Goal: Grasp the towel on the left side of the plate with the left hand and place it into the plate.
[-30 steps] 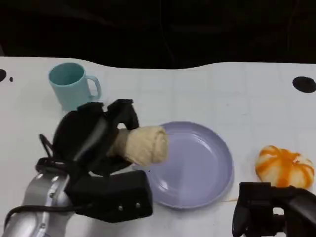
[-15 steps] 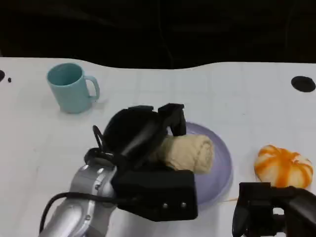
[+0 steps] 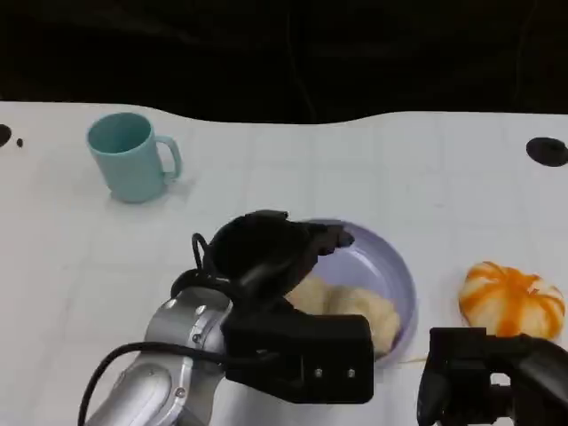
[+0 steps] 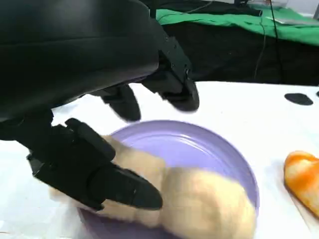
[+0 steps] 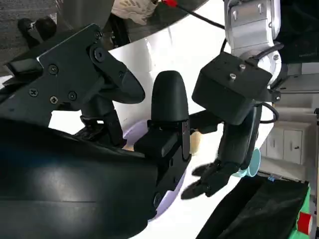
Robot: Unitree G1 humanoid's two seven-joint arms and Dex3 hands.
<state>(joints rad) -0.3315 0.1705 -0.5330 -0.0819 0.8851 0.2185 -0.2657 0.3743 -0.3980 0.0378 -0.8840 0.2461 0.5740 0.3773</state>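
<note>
The beige rolled towel lies inside the lilac plate, toward its near side. My left hand hovers over the plate's left part with fingers spread, lifted off the towel. In the left wrist view the towel rests on the plate; the fingers are raised above it and the thumb lies close beside it. From the right wrist view my left hand is held nearly level, fingers apart. My right hand waits at the lower right, holding nothing, fingers closed.
A light blue mug stands at the back left. An orange and white pumpkin-like object sits right of the plate, just beyond my right hand. A black round mark is at the table's right edge.
My left hand carried the towel rightward over the plate, lowered it and let go; the fingers have spread and the towel now lies in the plate. The right hand stayed still.
</note>
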